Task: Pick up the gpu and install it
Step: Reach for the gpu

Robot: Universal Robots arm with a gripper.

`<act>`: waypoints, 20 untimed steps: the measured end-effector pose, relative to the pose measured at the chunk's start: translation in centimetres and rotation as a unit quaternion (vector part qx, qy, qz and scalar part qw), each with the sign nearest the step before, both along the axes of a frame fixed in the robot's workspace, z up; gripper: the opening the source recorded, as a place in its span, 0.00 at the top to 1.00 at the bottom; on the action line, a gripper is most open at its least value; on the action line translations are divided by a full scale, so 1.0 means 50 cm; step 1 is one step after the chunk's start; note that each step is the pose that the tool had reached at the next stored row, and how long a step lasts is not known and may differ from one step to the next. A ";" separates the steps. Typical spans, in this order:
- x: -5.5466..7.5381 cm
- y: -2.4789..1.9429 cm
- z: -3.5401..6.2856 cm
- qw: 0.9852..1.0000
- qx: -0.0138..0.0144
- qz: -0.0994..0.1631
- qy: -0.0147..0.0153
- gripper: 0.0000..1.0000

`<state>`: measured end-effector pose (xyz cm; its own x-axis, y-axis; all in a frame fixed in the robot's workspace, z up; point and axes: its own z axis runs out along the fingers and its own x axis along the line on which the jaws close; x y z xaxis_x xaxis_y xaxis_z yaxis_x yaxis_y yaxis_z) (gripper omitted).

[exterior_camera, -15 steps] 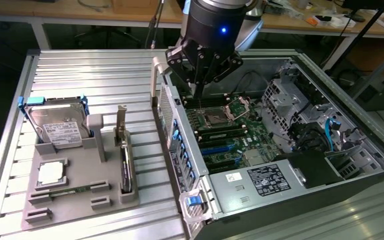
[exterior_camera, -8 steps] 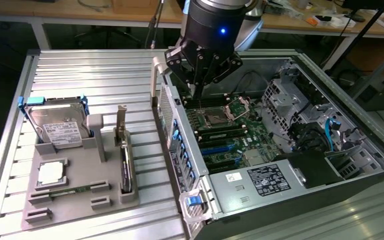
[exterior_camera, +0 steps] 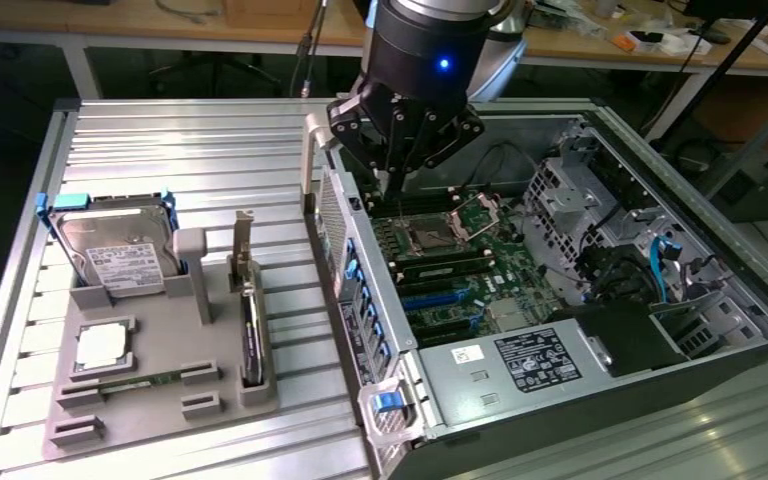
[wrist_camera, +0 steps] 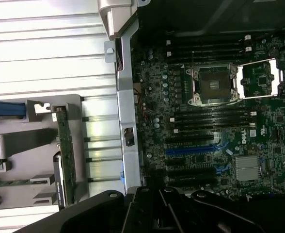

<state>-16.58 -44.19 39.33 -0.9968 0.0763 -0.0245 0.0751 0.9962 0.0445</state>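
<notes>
hand (exterior_camera: pixel 404 168) clenched, nothing in it, above motherboard (exterior_camera: pixel 454 262) in open case (exterior_camera: pixel 564 106) | gpu (exterior_camera: pixel 251 325) on edge in gray holder (exterior_camera: pixel 157 402) on desk (exterior_camera: pixel 184 150), exterior view: 8 o'clock from hand, well apart

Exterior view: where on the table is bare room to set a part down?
Bare: ribbed table between the hard drive and its far edge; a narrow strip between grey holder and case. Crowded: the holder with the gpu, inside the case.

exterior view high, oblique, wrist view downward, nearer, shared motherboard (exterior_camera: pixel 458 262) (wrist_camera: pixel 205 133)
</notes>
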 end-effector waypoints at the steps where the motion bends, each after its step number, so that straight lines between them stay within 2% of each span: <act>1: -0.001 -0.0006 0.000 1.000 0.000 0.000 0.000 0.89; 13: -0.011 -0.0099 0.000 1.000 0.000 0.000 0.000 0.89; 17: -0.015 -0.0173 0.000 1.000 0.000 0.000 0.000 0.89; 20: -0.023 -0.0288 0.000 1.000 0.000 0.000 0.000 0.89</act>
<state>-17.74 -45.63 39.33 -0.9968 0.0763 -0.0245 0.0752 0.9962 0.0445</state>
